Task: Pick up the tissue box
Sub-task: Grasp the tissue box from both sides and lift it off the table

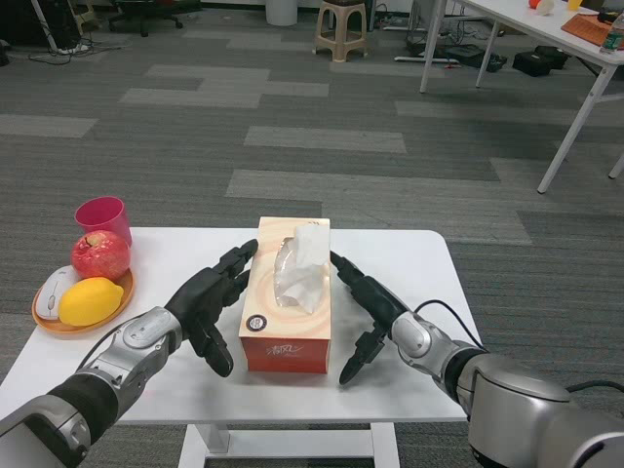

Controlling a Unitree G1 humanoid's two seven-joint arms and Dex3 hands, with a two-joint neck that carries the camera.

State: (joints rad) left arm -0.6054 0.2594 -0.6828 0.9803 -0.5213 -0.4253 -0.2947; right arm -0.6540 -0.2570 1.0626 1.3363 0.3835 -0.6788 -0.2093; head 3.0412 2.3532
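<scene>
The tissue box (pixel 289 304), orange and cream with a white tissue sticking up from its top, lies lengthwise in the middle of the white table (pixel 409 255). My left hand (pixel 213 302) is at the box's left side, fingers spread and reaching along it, touching or nearly touching the side. My right hand (pixel 365 310) is at the box's right side, fingers spread, a small gap showing near the front. Neither hand is closed on the box, which rests on the table.
At the table's left edge an orange plate (pixel 44 317) carries a red apple (pixel 99 254), a lemon (pixel 90 300) and a white computer mouse (pixel 49 289). A pink cup (pixel 103 218) stands behind it. Beyond the table are grey carpet, a stool and another white table.
</scene>
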